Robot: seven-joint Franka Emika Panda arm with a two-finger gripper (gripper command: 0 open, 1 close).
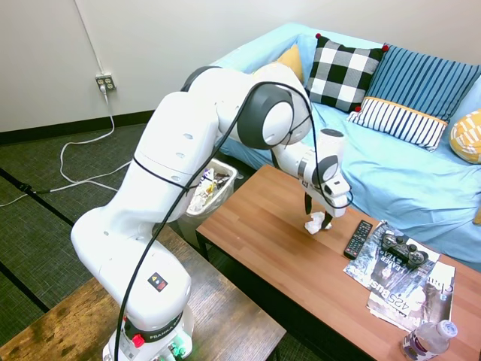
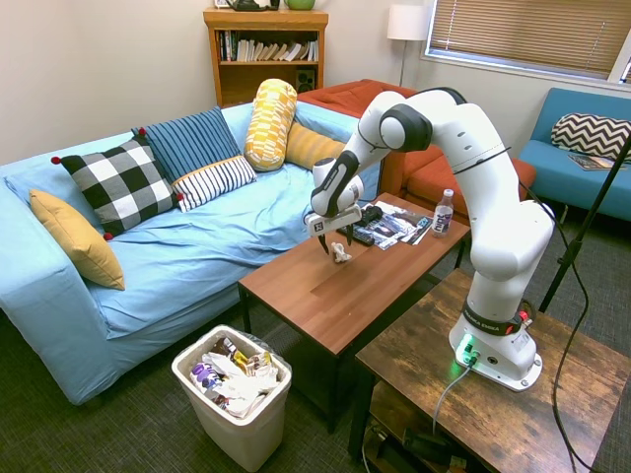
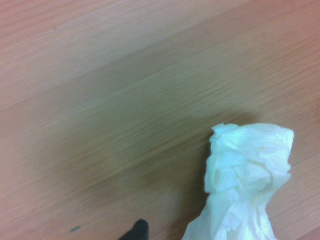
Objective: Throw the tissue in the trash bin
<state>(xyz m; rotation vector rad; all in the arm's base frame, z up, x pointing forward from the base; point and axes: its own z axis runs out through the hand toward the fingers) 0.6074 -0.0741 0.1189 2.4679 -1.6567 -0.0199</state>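
Note:
The tissue (image 1: 316, 223) is a small crumpled white wad lying on the wooden coffee table (image 1: 263, 233), also seen as tissue (image 2: 341, 255) and close up as tissue (image 3: 245, 175). My gripper (image 1: 317, 213) is lowered over it, open, with a dark finger on either side and a gap between finger and paper. From the other side, the gripper (image 2: 335, 244) hangs just above the wad. The trash bin (image 2: 235, 406), white with a liner and full of litter, stands on the floor off the table's end; from the opposite side the trash bin (image 1: 216, 186) shows partly behind my arm.
A black remote (image 1: 358, 238), a game controller (image 1: 403, 249), magazines (image 1: 409, 289) and a water bottle (image 1: 428, 340) lie at the table's other end. The blue sofa (image 2: 148, 256) with cushions runs along the far side. A second wooden table (image 2: 473, 394) bears my base.

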